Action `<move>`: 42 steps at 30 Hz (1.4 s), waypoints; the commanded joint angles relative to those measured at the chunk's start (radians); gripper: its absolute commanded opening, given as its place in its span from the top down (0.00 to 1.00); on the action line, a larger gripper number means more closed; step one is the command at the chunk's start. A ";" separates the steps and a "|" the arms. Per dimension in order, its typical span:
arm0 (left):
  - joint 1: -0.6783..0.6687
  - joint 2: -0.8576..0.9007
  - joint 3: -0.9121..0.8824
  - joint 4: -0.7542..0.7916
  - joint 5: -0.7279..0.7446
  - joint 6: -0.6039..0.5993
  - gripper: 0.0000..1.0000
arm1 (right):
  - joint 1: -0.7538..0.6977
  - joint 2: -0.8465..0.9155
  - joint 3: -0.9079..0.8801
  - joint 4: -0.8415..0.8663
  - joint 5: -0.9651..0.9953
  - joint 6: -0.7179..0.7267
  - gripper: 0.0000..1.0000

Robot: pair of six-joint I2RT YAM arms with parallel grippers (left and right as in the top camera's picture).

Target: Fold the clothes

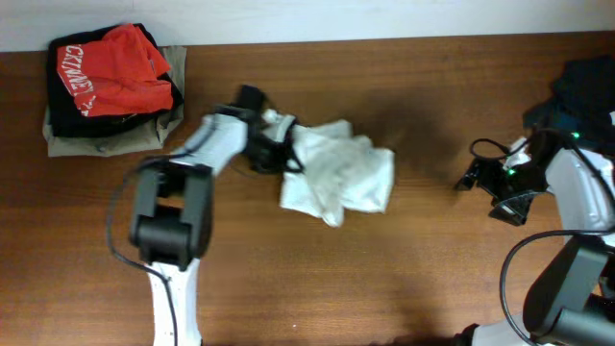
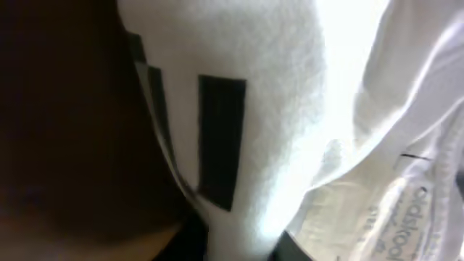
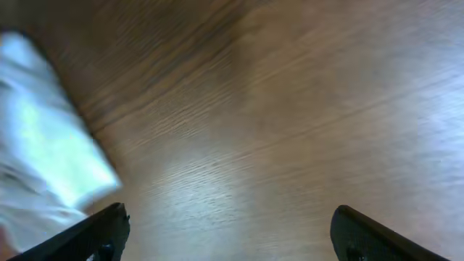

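Left fingers [image 1: 272, 152] are at the white T-shirt [image 1: 341, 173], on the edge nearest that arm. Cloth fills the wrist view, so we cannot tell whether they pinch it. Right fingers [image 3: 94, 232] are spread wide over bare desk [image 3: 290, 109], well apart from the shirt, which lies crumpled mid-desk. We judge this the first grasp, before flattening. Next: confirm the hold, then bring the right arm to the opposite edge.

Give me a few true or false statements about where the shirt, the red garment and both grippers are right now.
The white T-shirt lies spread flat. False: it is crumpled in a heap.
The right gripper is open above the bare table. True.
The red garment tops a stack at the table's back corner. True.
The left gripper is far from the T-shirt. False: it is at the shirt's edge.
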 commanded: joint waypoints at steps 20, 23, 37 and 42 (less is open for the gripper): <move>0.040 0.014 -0.005 -0.113 -0.083 0.059 0.01 | 0.676 0.145 0.020 0.699 -0.096 0.306 0.16; 0.061 0.014 -0.005 -0.117 -0.116 0.036 0.01 | 0.680 0.221 0.021 0.719 -0.143 0.306 0.19; 0.114 0.013 -0.005 -0.121 -0.084 0.108 0.01 | 0.738 0.250 0.084 0.645 -0.163 0.244 0.30; 0.114 0.013 -0.005 -0.131 -0.130 0.108 0.01 | 0.787 0.250 0.146 0.534 -0.038 0.245 0.33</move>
